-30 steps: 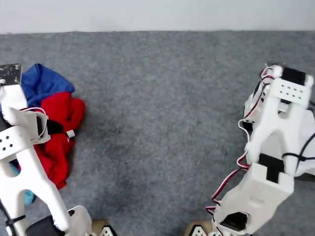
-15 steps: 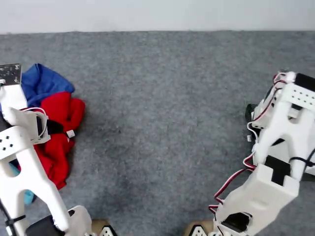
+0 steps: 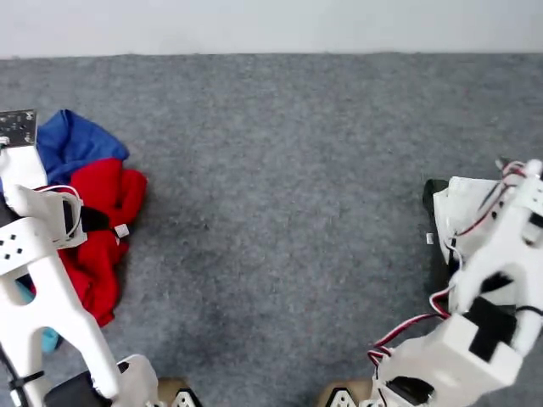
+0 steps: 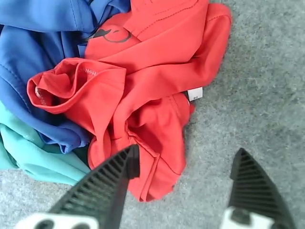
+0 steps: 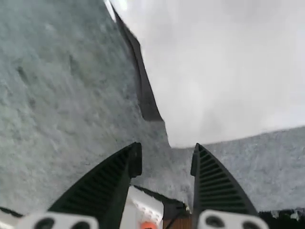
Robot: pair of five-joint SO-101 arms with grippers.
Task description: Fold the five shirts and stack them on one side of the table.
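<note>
Over the last second the right arm (image 3: 488, 288) draws back a little, toward the robot and further to the right. This uncovers a white shirt (image 3: 465, 208) lying on a black shirt (image 3: 434, 193), which it hid a second ago.

The right gripper (image 5: 167, 150) has its fingers apart with nothing between them. The white shirt's corner sits just ahead of the gap, and the black edge shows beside it. Whether a fingertip touches the cloth cannot be told.

The left arm (image 3: 42, 280) has not moved. The left gripper (image 4: 186, 157) hangs with its fingers spread wide and empty over the loose heap. The red shirt (image 4: 143, 81) lies just ahead of the fingertips and partly under one finger. The blue shirt (image 4: 33, 52) is beyond it, and the teal shirt (image 4: 28, 157) peeks from under both beside that same finger.

Judging from this, the retreat looks like the end of a placing step. The white and black shirts seem to form the start of the stack on the right arm's side of the table (image 3: 280, 170), and the right gripper has let go. Three shirts are still crumpled by the left gripper, so the task is under halfway done. The red shirt, on top and nearest the open fingers, is the likely next pick. It will probably need dragging to the bare middle, where both grippers can reach it.
</note>
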